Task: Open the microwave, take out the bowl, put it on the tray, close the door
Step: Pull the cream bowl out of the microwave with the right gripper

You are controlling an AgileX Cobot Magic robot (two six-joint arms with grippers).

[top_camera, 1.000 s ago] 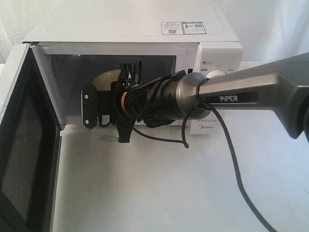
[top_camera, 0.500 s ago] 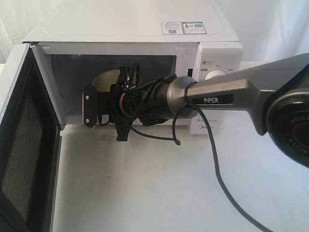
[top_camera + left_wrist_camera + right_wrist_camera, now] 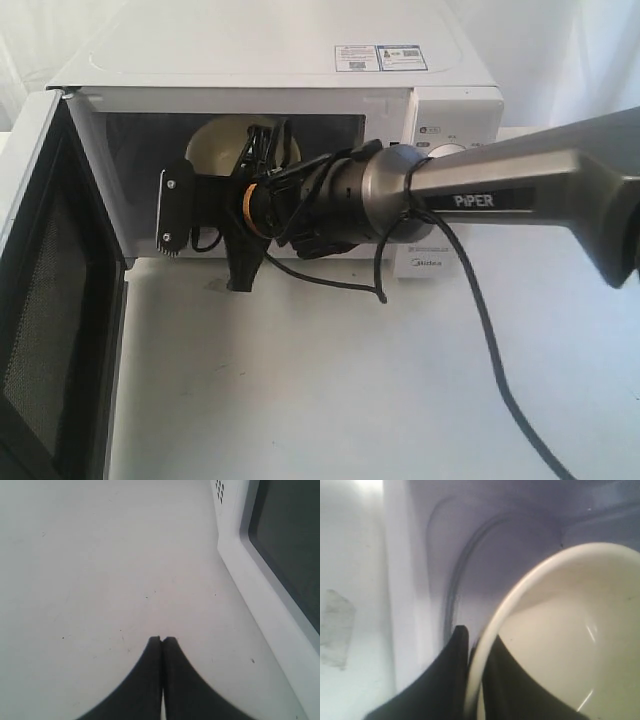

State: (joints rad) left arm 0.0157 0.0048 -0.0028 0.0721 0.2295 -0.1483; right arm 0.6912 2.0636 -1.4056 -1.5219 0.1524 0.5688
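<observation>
Microwave (image 3: 260, 50): the white oven stands on the pale table (image 3: 330, 400) with its cavity exposed, and the bowl is inside it.
Door (image 3: 40, 300): swung wide on the left of the exterior view. A carry-out swung that way could probably knock it.
Right arm (image 3: 520, 190): reaches across into the opening, with a loose black cable (image 3: 480, 330) looping under the wrist (a likely snag on the cavity's lower lip).
Bowl (image 3: 570, 630): cream, tipped so its inside faces the opening, and within the cavity. Held by one edge, it may pivot, and its far side could then scrape the floor or clip the frame on the way out.
Right gripper (image 3: 476, 640): dark fingers pinch the bowl's thin rim, one inside and one outside. On glazed ceramic such a narrow bite might slip.
Left gripper (image 3: 162, 639): fingers pressed together on nothing, well above bare table beside the door.
Tray: in none of the views, so the drop-off route cannot be judged.
</observation>
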